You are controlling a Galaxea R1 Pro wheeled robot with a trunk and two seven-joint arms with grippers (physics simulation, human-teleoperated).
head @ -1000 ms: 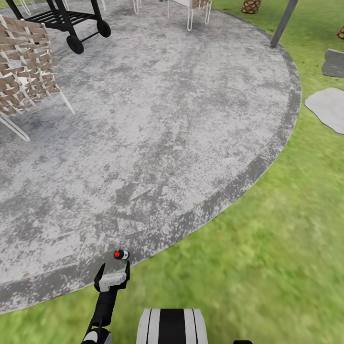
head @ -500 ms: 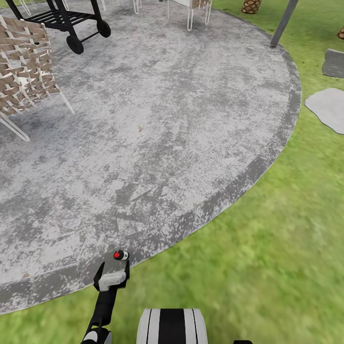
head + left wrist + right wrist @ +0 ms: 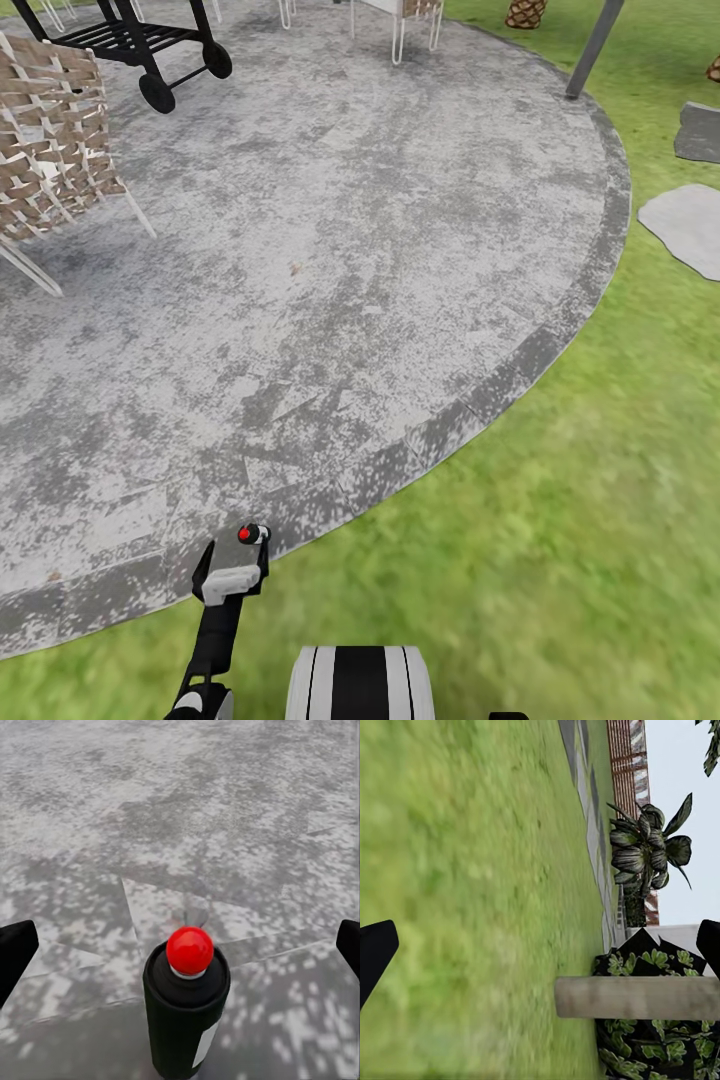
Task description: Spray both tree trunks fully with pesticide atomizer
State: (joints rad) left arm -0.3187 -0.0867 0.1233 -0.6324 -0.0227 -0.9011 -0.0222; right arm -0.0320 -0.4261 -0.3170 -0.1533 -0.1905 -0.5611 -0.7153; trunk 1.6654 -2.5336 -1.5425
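Note:
The pesticide atomizer [image 3: 254, 534] is a small black can with a red cap and a whitish label. It sits at the rim of the round stone patio [image 3: 350, 250], just ahead of my left gripper [image 3: 238, 556]. In the left wrist view the atomizer [image 3: 186, 1009] sits centred between the fingers of the left gripper [image 3: 180, 945], which are spread wide and do not touch it. My right gripper [image 3: 540, 945] is open over grass with nothing in it. A pale column [image 3: 637, 997] lies among leafy plants; I cannot tell whether it is a tree trunk.
A black wheeled grill [image 3: 140, 40] and woven chairs [image 3: 50, 150] stand at the patio's far left. A grey post [image 3: 595, 45] rises at the patio's far right edge, with flat stepping stones [image 3: 685, 225] beyond it. Lawn [image 3: 560, 520] spreads to the right. A brown fence [image 3: 622, 757] runs behind the plants.
My left gripper has crept slightly closer to the atomizer. The can itself and the view have stayed put.

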